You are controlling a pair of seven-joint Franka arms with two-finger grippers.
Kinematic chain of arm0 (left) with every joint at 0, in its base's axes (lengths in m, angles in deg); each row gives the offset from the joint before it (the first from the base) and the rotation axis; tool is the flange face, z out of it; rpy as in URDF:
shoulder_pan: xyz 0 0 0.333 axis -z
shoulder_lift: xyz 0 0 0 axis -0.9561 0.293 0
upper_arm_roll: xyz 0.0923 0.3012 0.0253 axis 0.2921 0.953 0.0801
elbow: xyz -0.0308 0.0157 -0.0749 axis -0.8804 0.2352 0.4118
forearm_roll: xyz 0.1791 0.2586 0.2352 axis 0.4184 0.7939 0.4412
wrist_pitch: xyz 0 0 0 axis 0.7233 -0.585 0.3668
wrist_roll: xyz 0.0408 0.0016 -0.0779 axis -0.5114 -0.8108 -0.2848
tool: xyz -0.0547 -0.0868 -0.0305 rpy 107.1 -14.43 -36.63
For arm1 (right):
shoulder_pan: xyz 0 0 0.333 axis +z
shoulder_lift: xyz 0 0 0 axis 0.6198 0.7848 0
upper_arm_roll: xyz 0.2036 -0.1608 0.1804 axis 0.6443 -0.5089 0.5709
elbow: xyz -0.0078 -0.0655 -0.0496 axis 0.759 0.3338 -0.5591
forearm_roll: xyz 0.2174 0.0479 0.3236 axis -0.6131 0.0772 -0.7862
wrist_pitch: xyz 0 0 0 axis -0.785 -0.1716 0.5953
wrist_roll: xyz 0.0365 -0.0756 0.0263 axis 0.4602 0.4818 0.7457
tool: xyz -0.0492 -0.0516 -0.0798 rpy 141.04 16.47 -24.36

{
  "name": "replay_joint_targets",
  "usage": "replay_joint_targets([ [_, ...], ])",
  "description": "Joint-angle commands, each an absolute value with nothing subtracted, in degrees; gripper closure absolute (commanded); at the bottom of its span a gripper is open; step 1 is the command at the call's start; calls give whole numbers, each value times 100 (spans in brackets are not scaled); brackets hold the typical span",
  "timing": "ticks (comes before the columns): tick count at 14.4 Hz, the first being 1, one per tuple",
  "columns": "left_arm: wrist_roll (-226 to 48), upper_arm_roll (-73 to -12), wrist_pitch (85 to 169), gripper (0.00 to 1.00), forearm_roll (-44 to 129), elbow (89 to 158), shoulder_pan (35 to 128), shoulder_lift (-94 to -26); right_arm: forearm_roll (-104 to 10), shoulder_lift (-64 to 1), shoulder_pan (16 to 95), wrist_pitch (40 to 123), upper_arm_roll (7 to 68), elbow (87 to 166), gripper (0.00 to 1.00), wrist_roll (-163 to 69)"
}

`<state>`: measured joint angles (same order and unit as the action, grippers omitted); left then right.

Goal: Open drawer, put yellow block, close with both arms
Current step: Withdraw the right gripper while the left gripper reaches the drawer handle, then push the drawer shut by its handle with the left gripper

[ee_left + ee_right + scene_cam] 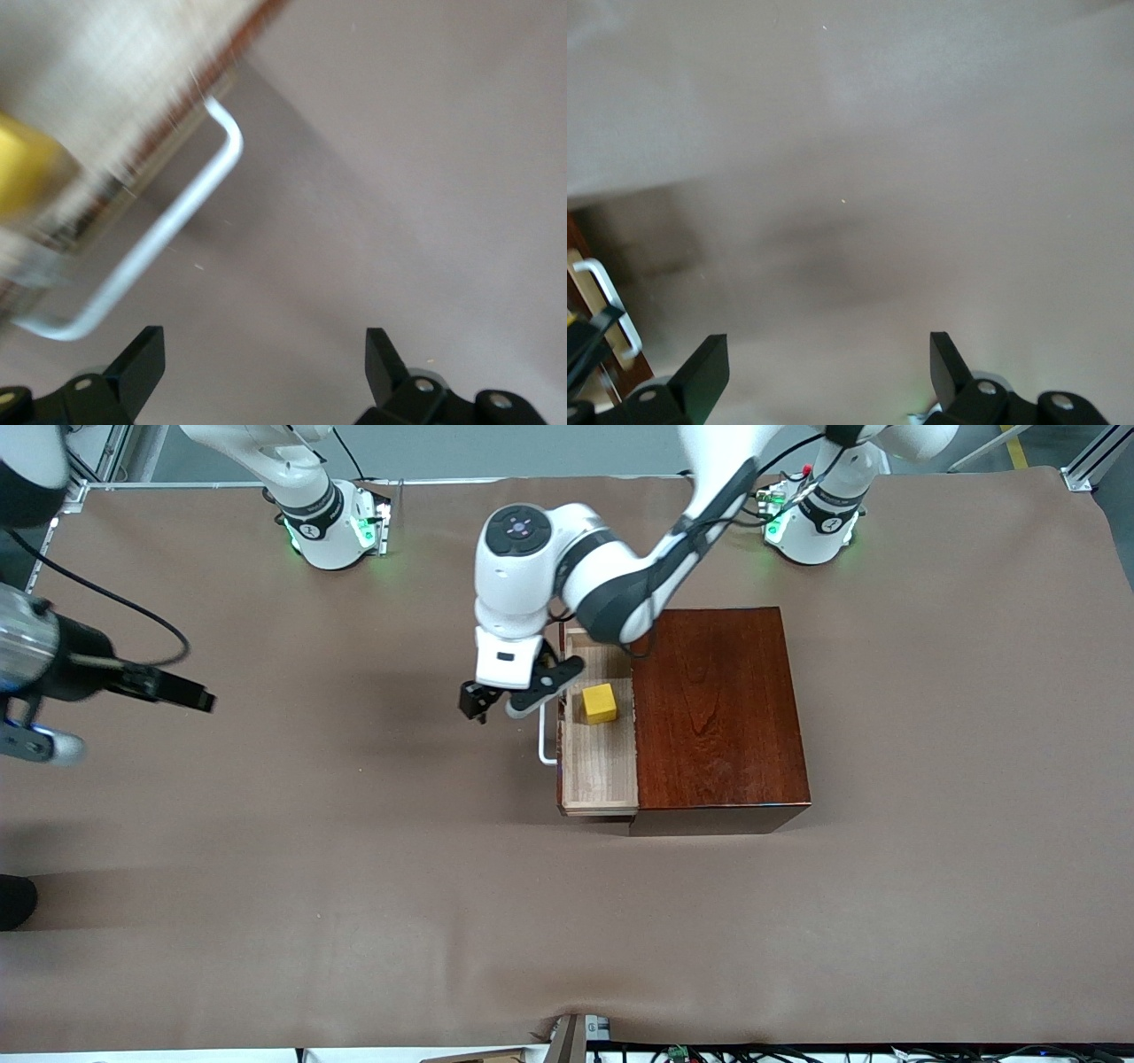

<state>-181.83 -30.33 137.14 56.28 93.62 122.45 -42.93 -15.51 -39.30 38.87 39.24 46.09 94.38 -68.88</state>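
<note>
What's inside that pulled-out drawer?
A single yellow block sits on the pale floor of the open drawer, toward the end nearer the arms' bases. The left arm covers that corner, and the part still inside the dark-red box is hidden.

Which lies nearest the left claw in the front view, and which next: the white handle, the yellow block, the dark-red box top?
Ranked from the left claw, open above the table beside the drawer front:
1. White handle, on the drawer front, just beside the claw.
2. Yellow block, in the open drawer.
3. Dark-red box top, past the drawer, toward the left arm's end.
</note>
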Motion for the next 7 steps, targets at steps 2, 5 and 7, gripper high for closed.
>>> replay_joint_targets([
  [2, -18829, -2941, 13872, 0, 5723, 8992, 12341, -3786, -1510, -4427, 3759, 3864, 4687, 9906, 0, -6208],
  [5, -19383, -2696, 13819, 0, 5715, 8992, 12560, -3601, -1413, -4683, 3812, 3786, 4731, 10196, 0, -5323],
  [7, -19437, -2625, 13496, 0, 5697, 8992, 12587, -3601, -1343, -4999, 3918, 4074, 4723, 10635, 0, -5135],
])
